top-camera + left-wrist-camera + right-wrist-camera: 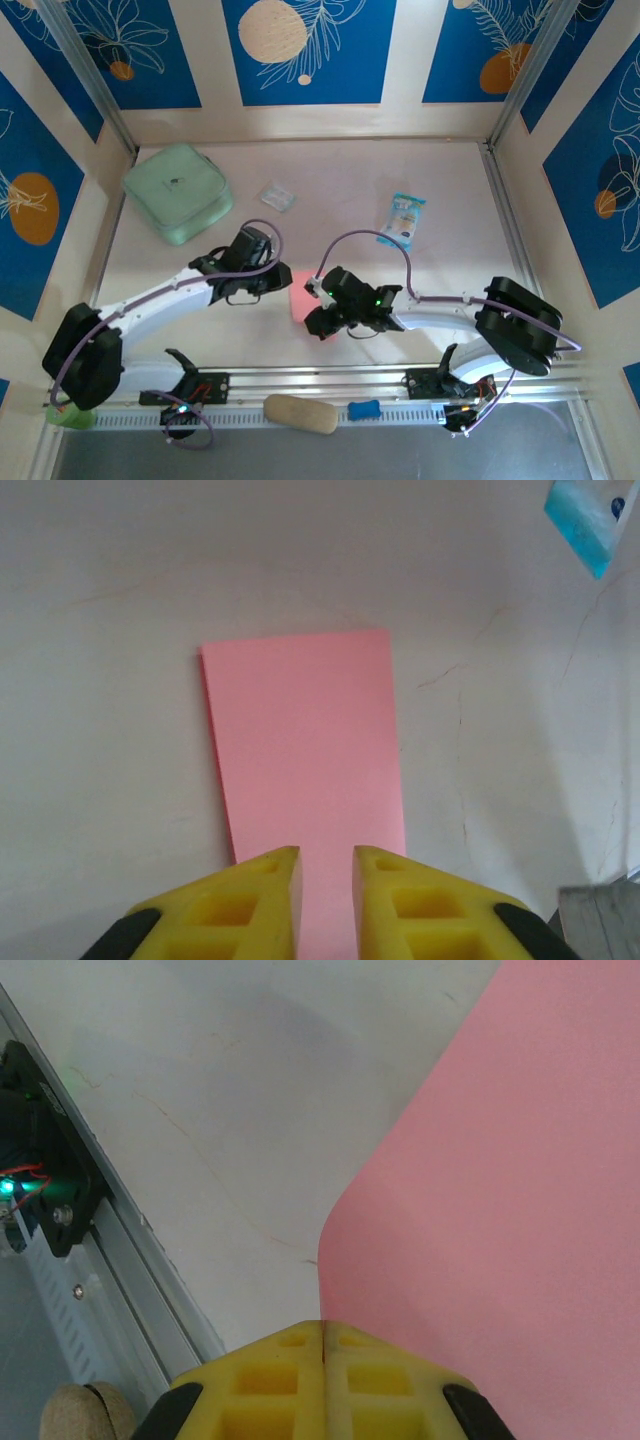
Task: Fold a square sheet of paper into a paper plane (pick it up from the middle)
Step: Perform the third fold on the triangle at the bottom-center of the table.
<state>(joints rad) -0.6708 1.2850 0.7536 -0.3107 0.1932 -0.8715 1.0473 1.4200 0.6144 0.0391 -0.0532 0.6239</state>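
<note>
The square sheet of paper is salmon pink and lies between the two grippers near the table's front. In the left wrist view the paper is a folded rectangle, flat on the table, with doubled edges along its left side. My left gripper hovers over its near end, its yellow jaws a narrow gap apart with nothing between them. My right gripper is shut, and the paper's curved edge runs into the seam between its jaws and rises to the right. A paper plane is out of view.
A mint-green pouch lies at the back left, a small clear wrapper at the back middle, and a blue-and-white snack packet at the back right. A tan pad and a blue piece rest on the front rail.
</note>
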